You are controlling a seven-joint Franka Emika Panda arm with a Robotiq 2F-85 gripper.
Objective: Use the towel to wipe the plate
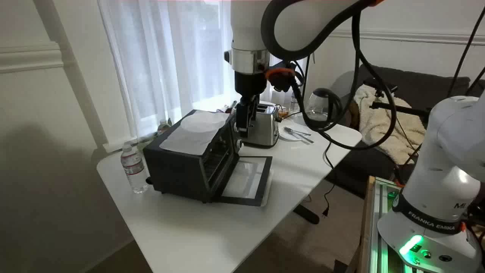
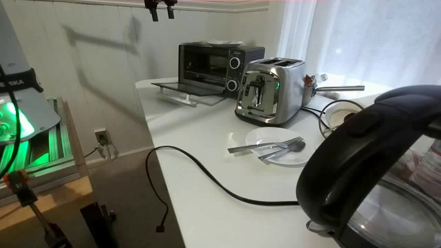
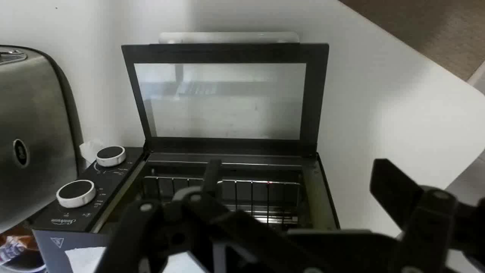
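Atop the toaster oven (image 1: 174,175): white towel (image 1: 185,143) is lying flat, looking thin and papery; round plate (image 2: 225,44) is overlapping it, which is resting uppermost cannot tell; oven probably serving as wiping stand.
Hand (image 2: 163,18): is hanging spread high above the tabletop (image 1: 223,227), pinching nothing, likely leaving room for towel.
Oven door (image 3: 223,100): is hanging open, clear flat pane in dark frame.
Cutlery plate (image 2: 263,135): is carrying fork (image 2: 254,147) and spoon (image 2: 297,146), shiny metal, so probably not the wiping target.
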